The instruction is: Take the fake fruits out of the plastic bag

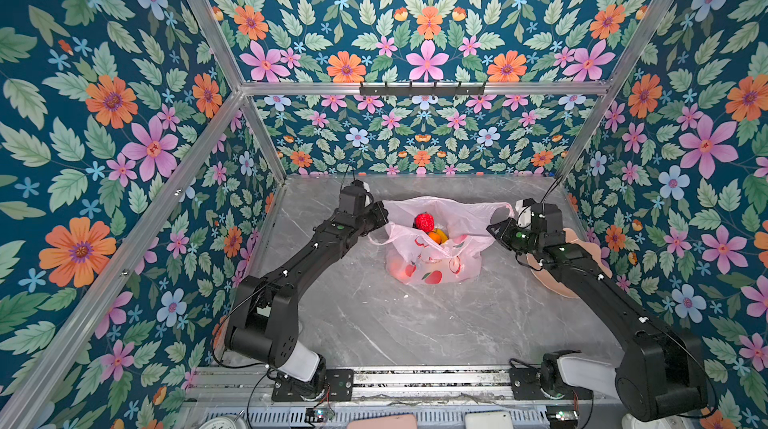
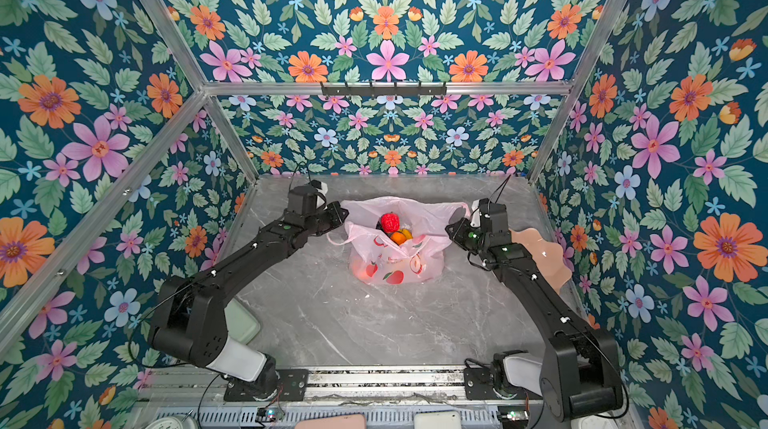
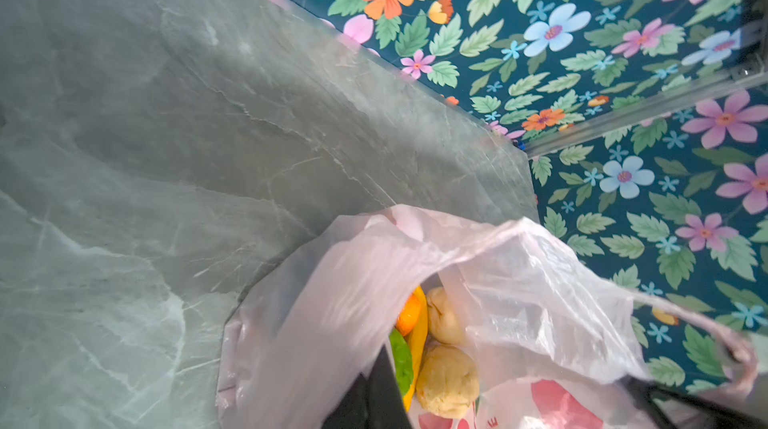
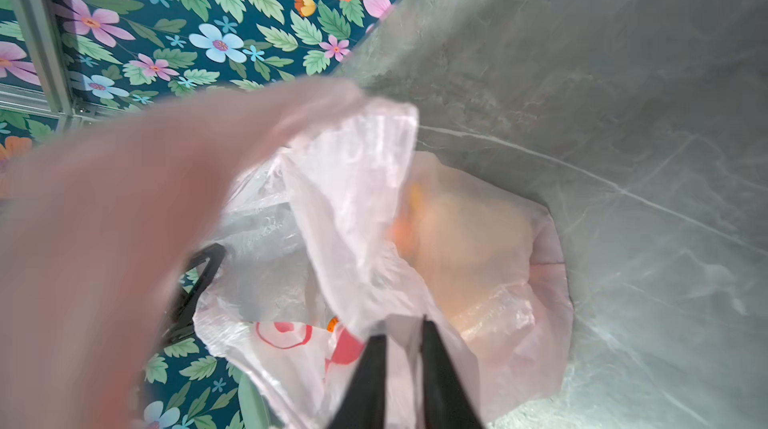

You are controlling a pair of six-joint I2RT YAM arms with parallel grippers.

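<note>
Floral wallpaper in blue, pink and orange lines the booth around a grey marble tabletop [image 1: 395, 323]. Left of centre in both top views, the left gripper [image 1: 383, 218] sits at the left rim of the pink plastic bag [image 1: 436, 267], its fingers pressed together on a fold of the film. The left wrist view shows one dark finger [image 3: 376, 398] under draped film at the bottom of the frame. The bag stands mid-table toward the back, mouth gaping upward, with red fruit pictures printed on its near side.

The fake fruits [image 2: 390, 223] lie inside it: a bumpy red fruit [image 1: 424, 221] on top, with an orange [image 1: 434, 236] and a yellow banana [image 1: 443, 235] just below it in the frame. Lower centre of the left wrist view adds a green fruit [image 3: 401, 360] and two pale cream lumps [image 3: 446, 379] beside the banana.

At the bag's right rim, the right gripper [image 1: 491, 230] has its fingers [image 4: 370, 373] apart, with a strip of film lying in the gap. Farther right, a peach scalloped plate [image 2: 540, 258] lies on the table, partly under the right arm.
</note>
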